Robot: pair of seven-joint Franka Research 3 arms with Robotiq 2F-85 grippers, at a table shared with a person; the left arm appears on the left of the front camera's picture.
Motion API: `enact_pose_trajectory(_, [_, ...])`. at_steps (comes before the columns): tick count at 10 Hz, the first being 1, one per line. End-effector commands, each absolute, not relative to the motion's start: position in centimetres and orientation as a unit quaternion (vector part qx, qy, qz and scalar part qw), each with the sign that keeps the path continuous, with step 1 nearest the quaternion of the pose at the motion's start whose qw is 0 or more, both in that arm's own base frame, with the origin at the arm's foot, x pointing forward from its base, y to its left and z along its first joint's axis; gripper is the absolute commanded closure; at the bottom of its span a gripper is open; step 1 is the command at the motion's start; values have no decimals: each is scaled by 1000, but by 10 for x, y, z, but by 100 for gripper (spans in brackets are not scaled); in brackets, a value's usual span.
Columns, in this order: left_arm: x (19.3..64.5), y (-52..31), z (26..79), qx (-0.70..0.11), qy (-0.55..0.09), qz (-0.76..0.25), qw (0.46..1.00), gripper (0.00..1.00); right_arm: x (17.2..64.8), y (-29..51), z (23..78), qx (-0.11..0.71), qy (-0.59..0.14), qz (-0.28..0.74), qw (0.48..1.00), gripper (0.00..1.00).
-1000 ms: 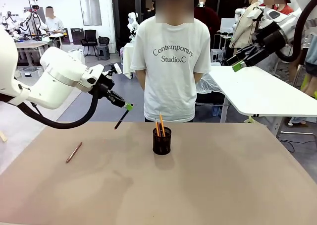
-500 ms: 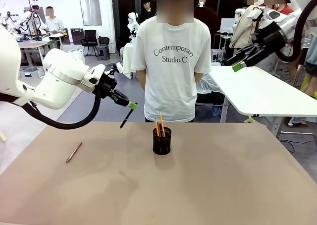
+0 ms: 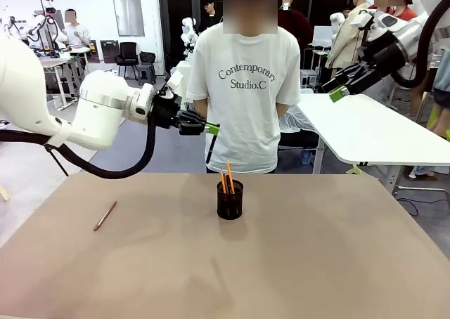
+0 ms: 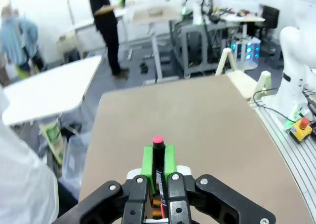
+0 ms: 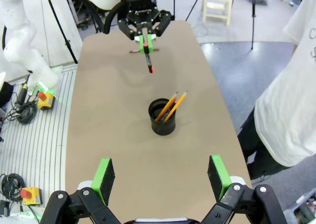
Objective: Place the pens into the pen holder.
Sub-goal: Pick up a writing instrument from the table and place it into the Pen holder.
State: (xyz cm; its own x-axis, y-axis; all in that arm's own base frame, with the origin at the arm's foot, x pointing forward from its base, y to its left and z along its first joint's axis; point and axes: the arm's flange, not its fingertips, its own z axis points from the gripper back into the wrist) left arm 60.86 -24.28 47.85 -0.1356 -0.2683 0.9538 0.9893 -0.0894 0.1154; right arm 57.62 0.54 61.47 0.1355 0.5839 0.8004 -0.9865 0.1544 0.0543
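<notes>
My left gripper [image 3: 212,129] is shut on the black pen with the red tip [image 3: 210,152], which hangs almost straight down high above the middle of the table's depth. It is a little left of and above the black mesh pen holder [image 3: 230,199]. In the left wrist view the pen [image 4: 158,141] sticks out between the green pads. Two orange pens [image 3: 226,176] stand in the holder [image 5: 163,119]. A brownish-pink pen [image 3: 105,216] lies flat on the left of the table. My right gripper [image 3: 338,91] stays high at the right, open [image 5: 160,177] and holding nothing.
A person in a white T-shirt [image 3: 242,87] stands right behind the far edge, hands behind the back. The brown tabletop [image 3: 295,263] is bare around the holder. A white table [image 3: 365,126] stands off to the back right.
My left arm has swung right and upward with the black pen, from over the left of the table to near the holder. The pen has turned from slanted to nearly vertical. The right arm is still.
</notes>
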Motion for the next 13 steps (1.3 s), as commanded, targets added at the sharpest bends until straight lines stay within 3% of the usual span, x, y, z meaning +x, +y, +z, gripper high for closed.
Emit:
enact_pose_trajectory(1, [610, -254, 467, -431, -456, -614, 479, 100, 576, 5, 617, 310, -324, 573, 686, 0])
enact_pose_trajectory(5, [615, -286, 442, -449, -484, -632, 407, 100, 576, 5, 617, 310, -324, 573, 686, 0])
enact_pose_trajectory(7, [614, -291, 435, -434, -504, -613, 427, 100, 576, 5, 617, 310, -324, 573, 686, 0])
enact_pose_trajectory(8, [612, -292, 437, -438, -474, -634, 425, 100, 576, 5, 617, 310, -324, 573, 686, 0])
enact_pose_trajectory(11, [614, -294, 434, -440, -481, -628, 425, 100, 576, 5, 617, 310, -324, 573, 686, 0])
enact_pose_trajectory(13, [625, -290, 408, -456, -493, -612, 417, 100, 576, 5, 617, 310, -324, 573, 686, 0])
